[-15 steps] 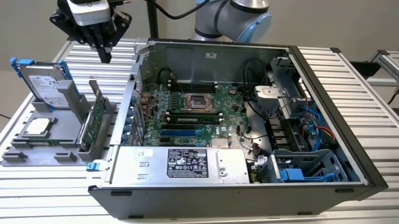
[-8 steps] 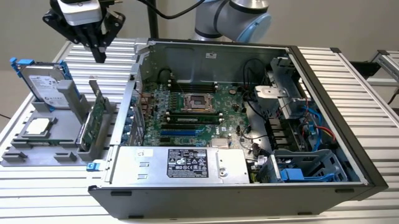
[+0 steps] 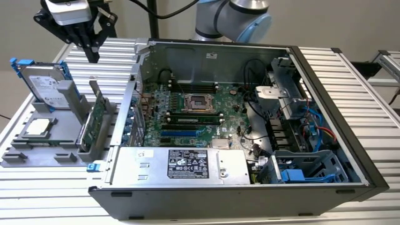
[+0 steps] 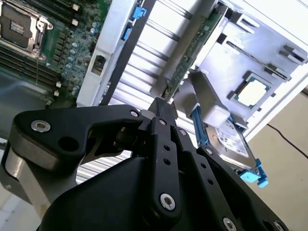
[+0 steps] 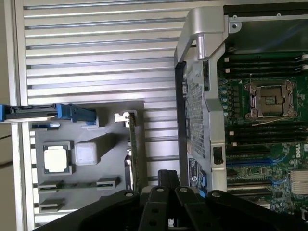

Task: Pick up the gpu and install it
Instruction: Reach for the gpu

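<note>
Gpu (image 3: 93, 123) standing on its long edge in a slot of the grey holder (image 3: 37, 157), at the left of the exterior view, with its green board face showing. We see it just beside the outer wall of the open computer case (image 3: 331, 101) and outside that case. In the same holder, further to the exterior view's left, a hard drive (image 3: 47, 86) with blue tabs stands upright and a square silver processor chip (image 3: 39, 126) lies flat in its recess.

The gripper (image 3: 93, 57) hangs at the upper left of the exterior view, higher in the frame than the card and apart from it, over the slatted table (image 3: 375, 98). Its fingers are drawn together and grasp nothing; in the second wrist view the fingertips (image 4: 161, 109) meet with no gap between them.

Inside the case we note the green motherboard (image 3: 187, 124) with an empty processor socket (image 3: 198, 101) at the centre of the frame, and a silver power supply (image 3: 181, 164) at the lower centre.
</note>
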Tool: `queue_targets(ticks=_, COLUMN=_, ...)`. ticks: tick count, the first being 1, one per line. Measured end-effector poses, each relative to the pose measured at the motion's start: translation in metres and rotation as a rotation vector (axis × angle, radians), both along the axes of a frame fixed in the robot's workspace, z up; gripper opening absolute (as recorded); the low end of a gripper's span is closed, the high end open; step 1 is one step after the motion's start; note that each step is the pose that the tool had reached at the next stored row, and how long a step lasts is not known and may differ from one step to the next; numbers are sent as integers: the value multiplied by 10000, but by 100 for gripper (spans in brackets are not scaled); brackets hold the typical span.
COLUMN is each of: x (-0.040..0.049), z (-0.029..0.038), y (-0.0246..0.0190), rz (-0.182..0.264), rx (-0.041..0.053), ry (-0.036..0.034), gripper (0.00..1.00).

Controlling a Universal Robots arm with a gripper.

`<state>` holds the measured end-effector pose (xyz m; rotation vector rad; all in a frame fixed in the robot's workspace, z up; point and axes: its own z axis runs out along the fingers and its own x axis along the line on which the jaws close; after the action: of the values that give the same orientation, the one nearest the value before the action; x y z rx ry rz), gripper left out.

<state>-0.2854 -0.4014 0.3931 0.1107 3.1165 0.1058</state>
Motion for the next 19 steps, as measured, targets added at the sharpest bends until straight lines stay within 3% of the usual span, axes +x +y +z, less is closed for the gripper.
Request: queue_targets(ticks=19, x=-266, z=0, y=-5, rz=0, rx=18, ry=-1, gripper=0)
